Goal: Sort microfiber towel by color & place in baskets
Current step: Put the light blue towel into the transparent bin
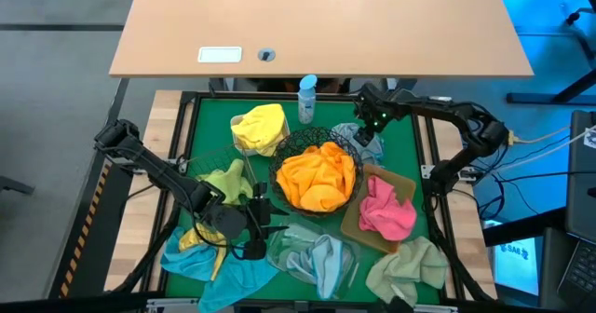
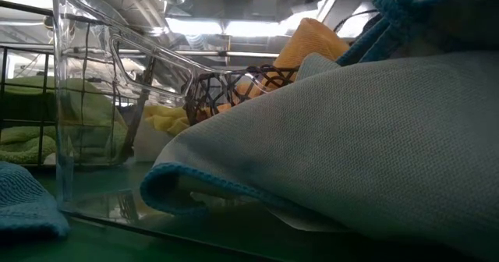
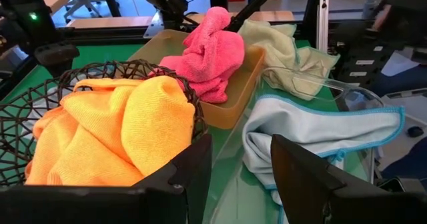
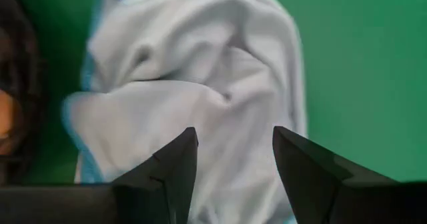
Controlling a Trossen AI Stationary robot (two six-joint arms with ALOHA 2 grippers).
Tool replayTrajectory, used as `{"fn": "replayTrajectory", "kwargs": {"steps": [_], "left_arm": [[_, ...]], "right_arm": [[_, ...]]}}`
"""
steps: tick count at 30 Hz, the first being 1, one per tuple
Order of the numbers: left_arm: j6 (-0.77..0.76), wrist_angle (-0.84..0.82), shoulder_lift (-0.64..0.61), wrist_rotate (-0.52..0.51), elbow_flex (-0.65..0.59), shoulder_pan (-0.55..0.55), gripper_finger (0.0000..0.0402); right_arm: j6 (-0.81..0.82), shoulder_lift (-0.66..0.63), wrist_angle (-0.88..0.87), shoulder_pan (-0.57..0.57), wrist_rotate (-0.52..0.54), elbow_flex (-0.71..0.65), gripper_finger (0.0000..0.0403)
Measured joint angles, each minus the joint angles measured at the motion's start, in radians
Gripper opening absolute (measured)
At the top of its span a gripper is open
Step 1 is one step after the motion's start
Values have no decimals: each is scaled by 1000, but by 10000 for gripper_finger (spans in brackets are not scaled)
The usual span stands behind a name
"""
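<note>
Your right end effector (image 4: 230, 177) hung directly above a pale blue towel (image 4: 200, 84) that lay on the green mat (image 4: 360, 64), just beside the round black wire bowl (image 1: 346, 145), at the far side of the table. Its fingers stood apart and nothing was between them, so I judge it was placed there to come down on this towel, which was not yet in any basket.

Your left end effector (image 3: 240, 177) was at the near side, also spread and empty. It looked across between the wire bowl and the clear plastic tray (image 3: 320, 87), probably because you had to choose there where the next cloth goes.

The sorting was already well advanced:
- the orange towels (image 1: 318, 175) filled the wire bowl, heaped above its rim;
- the pink towel (image 1: 386, 210) sat in the tan tray (image 1: 352, 222);
- the light blue towel (image 3: 333, 127) lay in the clear tray, with one edge hanging over the side;
- the yellow towel (image 1: 259, 127) was in the far-left corner, and I could not see its container clearly.

One pale green towel (image 1: 410, 265) lay loose near the right front corner. Blue and yellow cloths (image 1: 200, 252) were mixed at the front left, so these probably needed separating.
</note>
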Motion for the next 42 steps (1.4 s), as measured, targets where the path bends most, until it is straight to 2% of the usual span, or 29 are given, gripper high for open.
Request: {"fn": "replayTrajectory", "kwargs": {"steps": [6, 19, 26, 32, 37, 42], "left_arm": [[0, 0, 0, 0, 0, 0, 147], [0, 4, 0, 1, 0, 0, 147], [0, 4, 0, 1, 0, 0, 147], [0, 4, 0, 1, 0, 0, 147], [0, 4, 0, 1, 0, 0, 147], [0, 4, 0, 1, 0, 0, 147]], "right_arm": [[2, 19, 25, 63, 72, 0, 193], [21, 90, 52, 71, 13, 3, 193], [19, 95, 50, 73, 92, -2, 193], [19, 95, 45, 73, 92, -2, 191], [19, 95, 43, 73, 90, -2, 156], [19, 95, 43, 73, 89, -2, 82]]}}
